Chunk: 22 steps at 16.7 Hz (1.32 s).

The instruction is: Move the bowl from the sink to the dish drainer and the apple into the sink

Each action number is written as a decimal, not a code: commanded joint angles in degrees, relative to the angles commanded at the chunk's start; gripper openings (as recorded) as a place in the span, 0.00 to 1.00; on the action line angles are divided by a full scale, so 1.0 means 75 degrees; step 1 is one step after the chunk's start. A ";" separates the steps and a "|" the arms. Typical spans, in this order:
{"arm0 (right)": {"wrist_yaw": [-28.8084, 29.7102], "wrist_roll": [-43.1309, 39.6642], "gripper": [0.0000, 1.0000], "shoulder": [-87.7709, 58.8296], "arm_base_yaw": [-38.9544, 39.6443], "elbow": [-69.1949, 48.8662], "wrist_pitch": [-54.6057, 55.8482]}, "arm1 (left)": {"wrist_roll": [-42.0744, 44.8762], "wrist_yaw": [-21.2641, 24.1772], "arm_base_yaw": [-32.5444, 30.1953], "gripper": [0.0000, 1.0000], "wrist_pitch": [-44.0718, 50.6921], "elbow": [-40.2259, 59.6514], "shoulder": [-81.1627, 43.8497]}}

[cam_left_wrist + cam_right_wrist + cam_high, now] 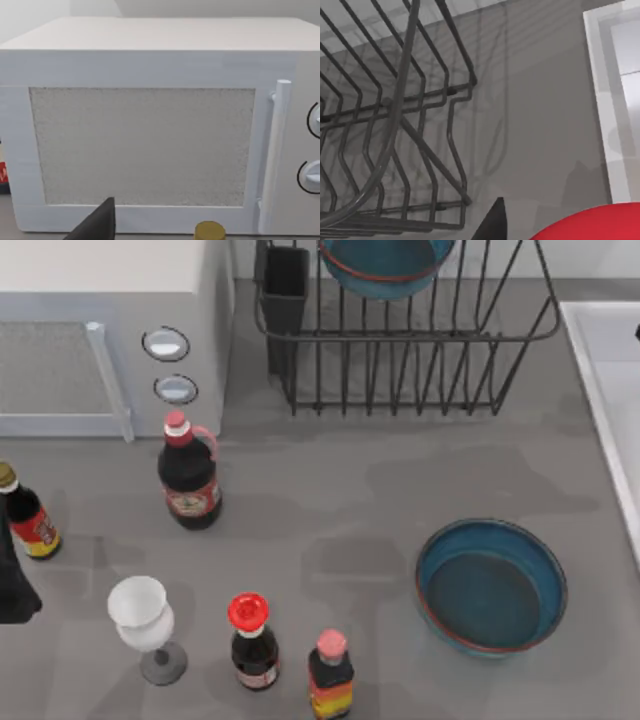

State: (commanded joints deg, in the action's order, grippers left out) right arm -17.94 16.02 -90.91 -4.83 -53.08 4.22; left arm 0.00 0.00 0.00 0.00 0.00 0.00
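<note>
Up in the dish drainer: bowl parked already.
apple: smooth, round, slippery; squeeze across the middle.
Right gripper fingers: can't tell.

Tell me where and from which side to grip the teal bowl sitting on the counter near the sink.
Grip the bowl by its thin reddish-brown rim, coming straight down from above, one finger inside the wall and one outside. It sits upright and open-mouthed on the counter, too wide to span. The rim's right side, toward the sink, looks like the easier approach for the right arm, I judge.
</note>
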 joint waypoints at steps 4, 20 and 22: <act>-0.0710 -0.0487 0.00 0.0057 -0.0925 0.0731 0.2664 | 0.0000 0.0000 0.0000 1.00 0.0000 0.0000 0.0000; -0.1426 -0.1974 0.00 0.0574 -0.3362 0.2512 0.6452 | 0.0000 0.0000 0.0000 1.00 0.0000 0.0000 0.0000; -0.1426 -0.1972 0.00 0.0155 -0.3392 0.2556 0.6886 | 0.0000 0.0000 0.0000 1.00 0.0000 0.0000 0.0000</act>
State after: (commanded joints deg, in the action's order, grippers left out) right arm -28.64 1.23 -89.74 -30.27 -33.91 55.87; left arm 0.00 0.00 0.00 0.00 0.00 0.00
